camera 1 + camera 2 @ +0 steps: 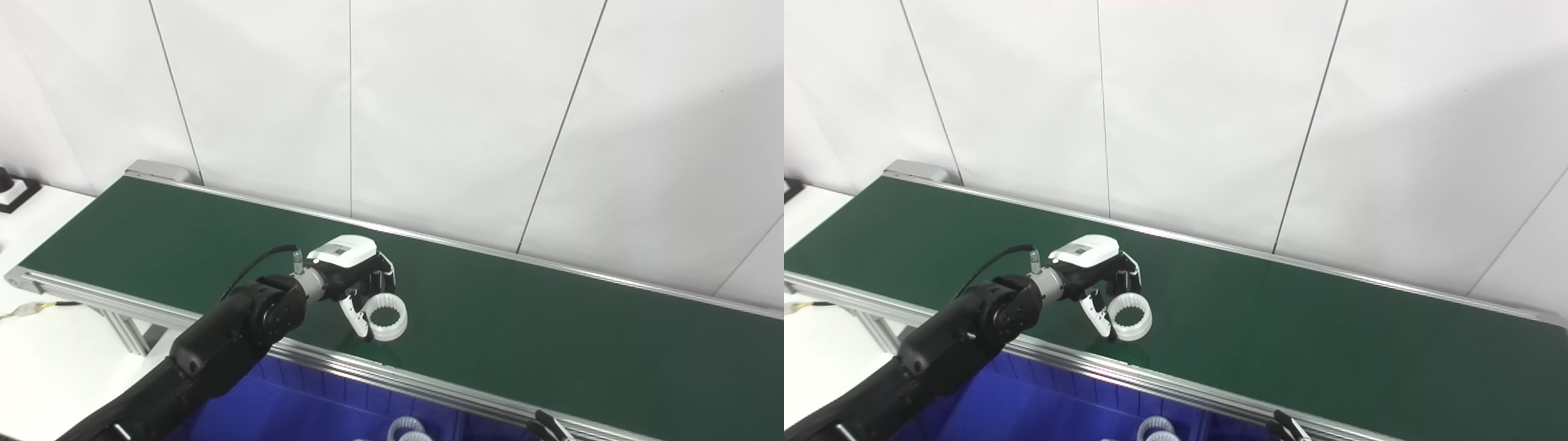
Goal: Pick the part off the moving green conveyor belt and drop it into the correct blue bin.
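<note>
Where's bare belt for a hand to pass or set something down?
Bare: the green belt right of the white ring up to the far rail, and the stretch left of the left hand toward the belt's end. Crowded: around the ring, where the hand's fingers close on it.

The conveyor belt (551,318) is viewed obliquely from above by two adjacent head cameras; nearly the whole scene is shared.

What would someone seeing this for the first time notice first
The eye goes first to the left hand over the middle of the green conveyor belt, its fingers closed around a white toothed ring. Below the belt's near rail, a blue bin already holds similar white rings.
</note>
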